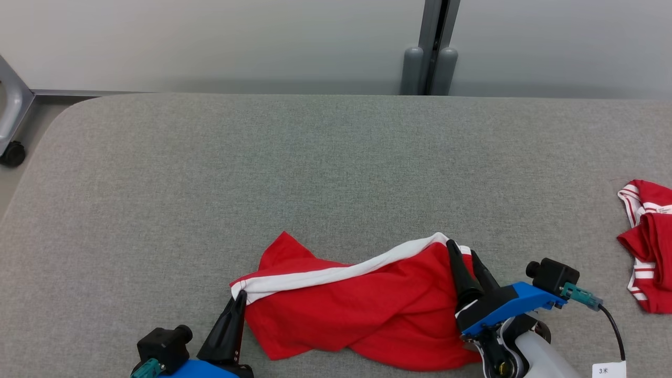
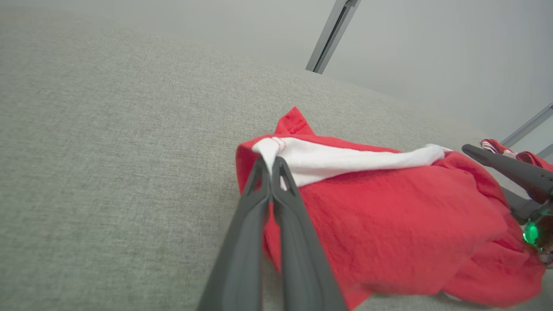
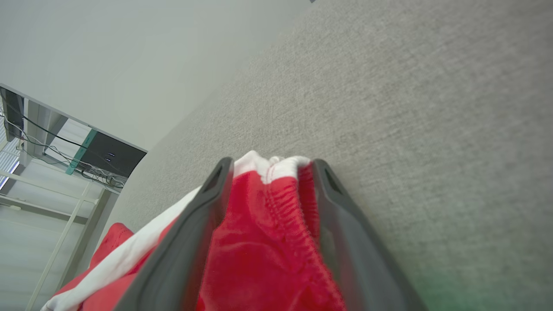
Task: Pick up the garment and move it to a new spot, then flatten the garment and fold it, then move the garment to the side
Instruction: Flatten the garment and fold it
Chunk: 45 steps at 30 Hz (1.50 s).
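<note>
left gripper: lower left of the head view. Fingers are pinched tight on the left corner of the white band, so it's got hold of the cloth.
garment: red, at the bottom middle of the frame. It's lying crumpled and twisted on the grey table, close to the front edge.
right gripper: lower right. Fingers are spread with the right end of the band bunched between them, and it doesn't look clamped to me.
other red garment: heaped at the far right edge, well apart from the action, nothing touching it.
done so far: early days I'd say. One end is gripped and the other is lined up.
left to do: close the right side, lift and move it, spread it flat, fold it, then slide it aside.
</note>
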{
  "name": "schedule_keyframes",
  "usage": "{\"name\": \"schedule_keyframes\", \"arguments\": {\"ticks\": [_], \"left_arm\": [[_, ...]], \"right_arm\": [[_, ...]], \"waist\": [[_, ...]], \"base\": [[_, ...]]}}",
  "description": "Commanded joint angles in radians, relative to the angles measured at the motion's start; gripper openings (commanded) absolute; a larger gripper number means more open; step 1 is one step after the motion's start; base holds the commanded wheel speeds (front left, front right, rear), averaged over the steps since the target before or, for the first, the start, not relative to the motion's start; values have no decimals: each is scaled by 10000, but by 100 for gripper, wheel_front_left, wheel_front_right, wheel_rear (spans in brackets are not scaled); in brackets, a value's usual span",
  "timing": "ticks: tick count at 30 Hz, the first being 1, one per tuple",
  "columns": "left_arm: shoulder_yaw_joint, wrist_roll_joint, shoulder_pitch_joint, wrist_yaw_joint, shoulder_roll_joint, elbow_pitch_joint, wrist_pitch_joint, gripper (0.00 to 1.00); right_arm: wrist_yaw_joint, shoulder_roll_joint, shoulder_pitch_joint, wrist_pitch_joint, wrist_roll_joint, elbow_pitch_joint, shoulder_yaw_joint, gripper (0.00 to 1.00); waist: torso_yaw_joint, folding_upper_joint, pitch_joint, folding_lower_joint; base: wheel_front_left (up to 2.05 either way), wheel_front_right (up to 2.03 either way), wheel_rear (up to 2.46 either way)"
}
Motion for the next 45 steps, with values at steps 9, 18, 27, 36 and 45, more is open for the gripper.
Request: {"name": "schedule_keyframes", "arguments": {"ticks": [9, 18, 27, 36, 45], "left_arm": [[91, -71, -81, 16, -14, 72, -24, 0], [54, -87, -145, 16, -19, 51, -24, 0], [-151, -135, -209, 16, 93, 84, -24, 0], [-4, -141, -91, 16, 141, 118, -24, 0], [316, -127, -615, 16, 183, -468, -25, 0]], "right_arm": [[30, 8, 472, 28, -29, -169, 557, 91], [19, -157, 447, 27, 176, -351, 618, 85], [19, -4, -61, 25, 270, -89, 131, 48], [17, -28, 86, 15, -533, -381, -895, 0], [19, 43, 146, 14, -1974, -1510, -1227, 0]], "waist": [[24, 0, -78, 0], [-68, 0, -23, 0], [124, 0, 71, 0], [112, 0, 95, 0], [-130, 0, 9, 0]], "base": [[0, 0, 0], [0, 0, 0], [0, 0, 0], [0, 0, 0], [0, 0, 0]]}}
